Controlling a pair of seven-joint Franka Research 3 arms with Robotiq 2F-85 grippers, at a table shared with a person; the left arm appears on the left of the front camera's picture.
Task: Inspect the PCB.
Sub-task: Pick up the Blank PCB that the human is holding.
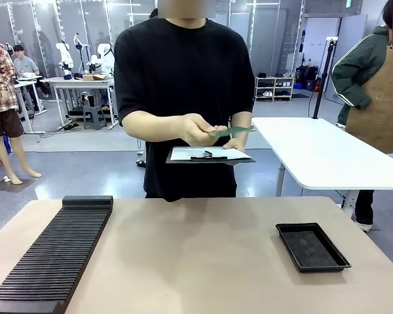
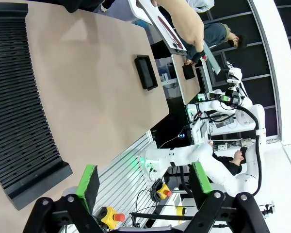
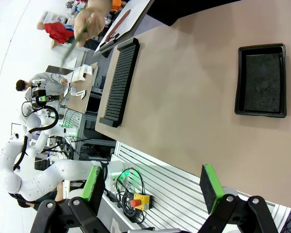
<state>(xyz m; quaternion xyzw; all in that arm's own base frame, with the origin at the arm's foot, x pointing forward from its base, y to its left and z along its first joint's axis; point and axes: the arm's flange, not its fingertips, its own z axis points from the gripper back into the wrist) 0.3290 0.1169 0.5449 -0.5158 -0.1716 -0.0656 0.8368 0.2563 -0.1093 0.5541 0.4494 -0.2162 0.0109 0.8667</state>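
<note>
Green, thin, seen nearly edge-on: found the PCB point(image 1: 232, 131) at 12 o'clock from the table's middle, beyond the far edge, up in the air and pinched in a person's hand point(image 1: 198, 129). Saw it pointing toward 3 o'clock out of that hand, just above a clipboard point(image 1: 209, 156) with white paper, itself held up by the person's other hand point(image 1: 236, 142). Could not tell whether board and clipboard touched.

Spotted a shallow black tray point(image 1: 312, 246) at 4 o'clock on the tan table point(image 1: 196, 261), lying flat near the right edge. Noted a long black slotted rack point(image 1: 52, 255) at 8 o'clock, running along the left side toward the near edge, well apart from the tray.

In the left wrist view, found the left fingers point(image 2: 89, 187) spread wide with nothing between the green pads, hanging off the table's side, rack at 9 o'clock. Found the right fingers point(image 3: 211, 187) spread just as wide in the right wrist view, nothing between them either — tray at 1 o'clock, well apart from the pads.
</note>
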